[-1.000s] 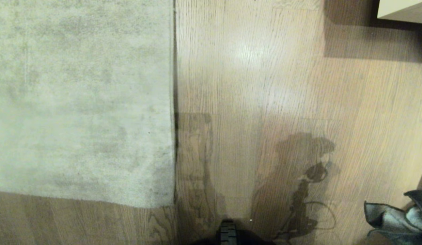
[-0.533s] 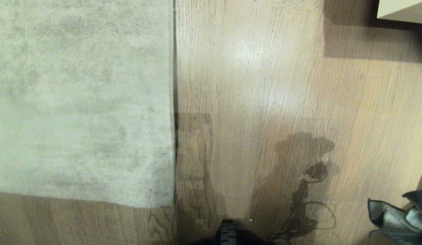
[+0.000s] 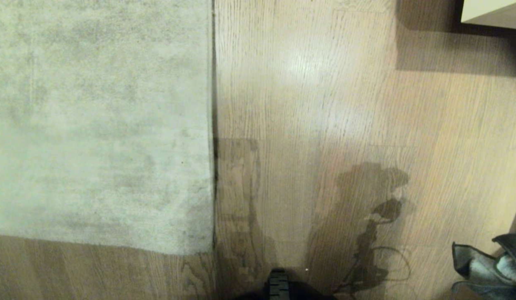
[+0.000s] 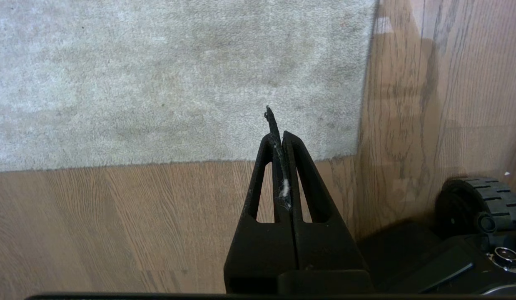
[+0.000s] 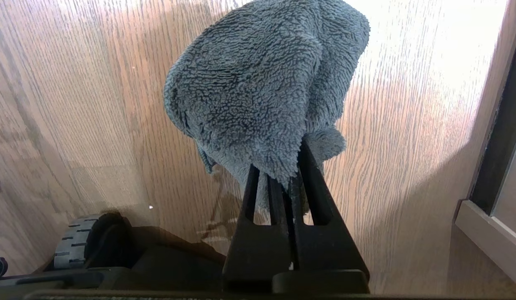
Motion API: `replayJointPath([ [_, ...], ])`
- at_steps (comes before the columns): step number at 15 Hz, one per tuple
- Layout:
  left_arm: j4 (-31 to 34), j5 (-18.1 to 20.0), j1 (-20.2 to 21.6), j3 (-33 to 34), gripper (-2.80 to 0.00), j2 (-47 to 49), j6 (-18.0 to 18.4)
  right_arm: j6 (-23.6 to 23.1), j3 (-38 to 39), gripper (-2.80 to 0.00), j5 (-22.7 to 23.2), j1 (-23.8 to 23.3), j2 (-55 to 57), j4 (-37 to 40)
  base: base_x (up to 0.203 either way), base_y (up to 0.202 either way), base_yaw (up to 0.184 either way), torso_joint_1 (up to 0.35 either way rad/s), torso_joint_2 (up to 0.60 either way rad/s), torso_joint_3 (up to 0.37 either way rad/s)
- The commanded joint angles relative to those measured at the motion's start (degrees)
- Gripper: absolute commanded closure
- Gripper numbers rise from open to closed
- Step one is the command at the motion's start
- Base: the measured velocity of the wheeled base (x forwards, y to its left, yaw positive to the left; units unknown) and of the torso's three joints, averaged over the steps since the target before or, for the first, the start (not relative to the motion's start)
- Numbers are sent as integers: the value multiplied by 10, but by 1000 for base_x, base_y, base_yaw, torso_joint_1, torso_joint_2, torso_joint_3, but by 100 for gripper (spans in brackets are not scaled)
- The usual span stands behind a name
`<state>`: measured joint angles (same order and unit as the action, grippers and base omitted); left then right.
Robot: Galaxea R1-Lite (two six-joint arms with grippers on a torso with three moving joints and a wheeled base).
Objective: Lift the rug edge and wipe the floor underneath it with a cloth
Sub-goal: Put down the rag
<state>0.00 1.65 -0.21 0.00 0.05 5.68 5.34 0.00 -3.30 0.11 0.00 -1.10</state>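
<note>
Rug edge (image 3: 211, 125) and square near corner are seen lying flat on the floor (image 3: 324, 104), the pale mottled rug filling the left half of the head view while bare wood-grain planks fill the right half and a strip along the near side. Nothing of the border is raised yet, so the lifting step is judged not to have begun. A pale piece of furniture (image 3: 491, 12) is seen at the far right corner, throwing a dark shadow on the planks. At the near middle a black wheel of the base (image 3: 278, 285) is just visible, which suggests the robot has been placed squarely opposite the corner so that both arms can reach it. A dark grey object (image 3: 491, 266) is seen at the near right edge of the head view; it is the cloth held in the right pincer. The left pincer (image 4: 278, 137) is held above the near corner of the rug with its fingers pressed together and nothing gripped but a wisp of lint, apparently kept free for lifting the border. The right pincer (image 5: 289, 183) is held over bare planks to the right, closed tightly on the cloth (image 5: 262, 91), whose fuzzy grey-blue bulk hangs bunched beyond the fingertips, presumably so that a soft pad is presented to the floor once the border is raised.
</note>
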Motion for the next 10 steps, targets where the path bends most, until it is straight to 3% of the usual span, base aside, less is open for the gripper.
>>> replayJointPath([
  [1,-1,0,0,0,0,0,0,0,0,0,0,1,1,0,0,0,0,0,0,0],
  [10,0,0,-1,0,0,0,0,0,0,0,0,1,1,0,0,0,0,0,0,0],
])
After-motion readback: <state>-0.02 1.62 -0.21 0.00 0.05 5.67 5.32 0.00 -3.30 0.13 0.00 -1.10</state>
